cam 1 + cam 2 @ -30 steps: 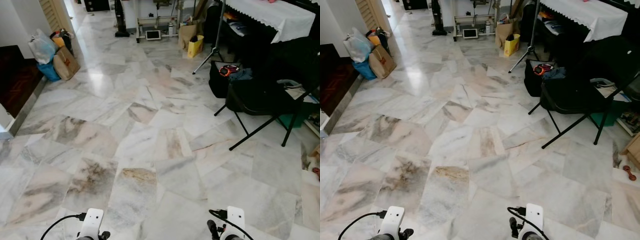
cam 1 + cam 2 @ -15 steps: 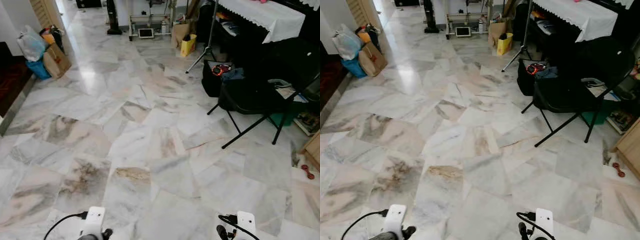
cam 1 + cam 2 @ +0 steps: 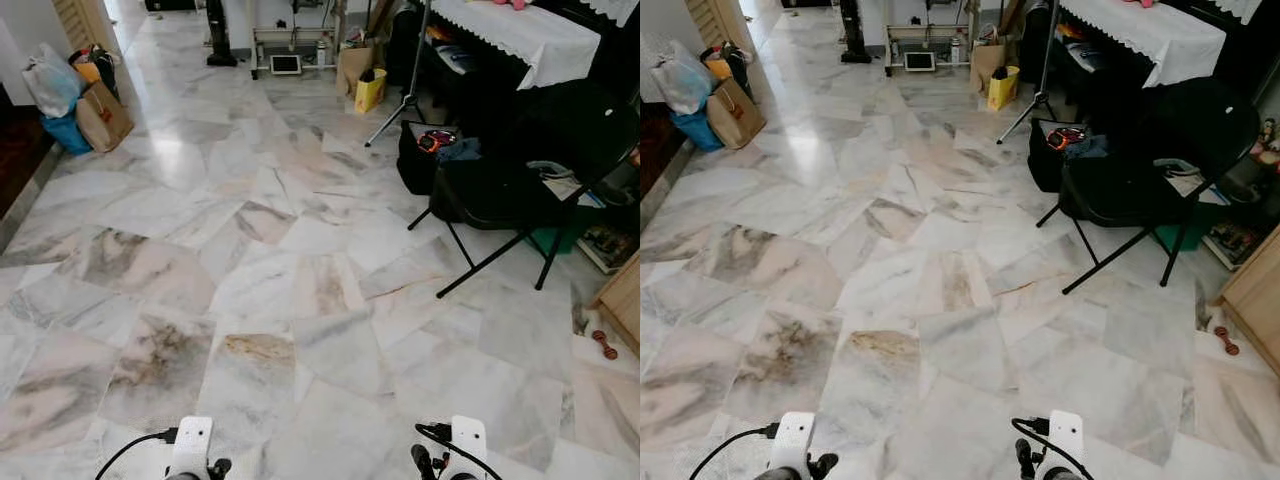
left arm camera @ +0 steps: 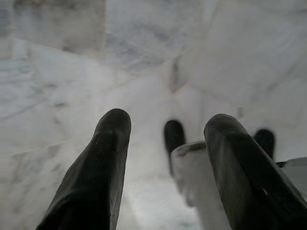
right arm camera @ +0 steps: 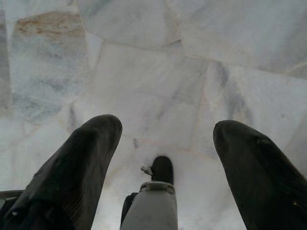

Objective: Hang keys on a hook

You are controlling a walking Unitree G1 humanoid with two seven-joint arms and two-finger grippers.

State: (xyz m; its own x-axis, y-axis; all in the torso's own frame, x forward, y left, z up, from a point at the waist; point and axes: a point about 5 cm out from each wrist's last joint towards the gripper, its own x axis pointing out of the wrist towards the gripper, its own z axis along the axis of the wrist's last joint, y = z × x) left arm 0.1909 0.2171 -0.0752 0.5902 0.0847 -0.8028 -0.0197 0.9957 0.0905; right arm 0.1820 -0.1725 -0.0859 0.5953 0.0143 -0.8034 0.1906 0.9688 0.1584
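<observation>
Both arms hang low over a marble floor (image 3: 300, 280). Their white wrists show at the bottom of the head views, the left wrist (image 3: 190, 446) and the right wrist (image 3: 463, 444). In the left wrist view my left gripper (image 4: 169, 120) is open, its two black fingers (image 4: 108, 158) wide apart with bare tile between them. In the right wrist view my right gripper (image 5: 168, 127) is open too, nothing between its fingers (image 5: 84, 158), and my own leg and black foot (image 5: 160, 177) show below it.
A black folding chair (image 3: 520, 185) and a black bag (image 3: 418, 160) stand at the right, before a table with a white cloth (image 3: 535, 35). Shopping bags (image 3: 75, 100) sit by the left wall. A yellow bag (image 3: 370, 92) and a tripod leg (image 3: 400, 105) are further back. A wooden cabinet (image 3: 625, 300) is at the right edge.
The whole picture has shifted left and slightly up, so the camera has turned a little right. More of the right side and cabinet shows. Both arms still hang.
</observation>
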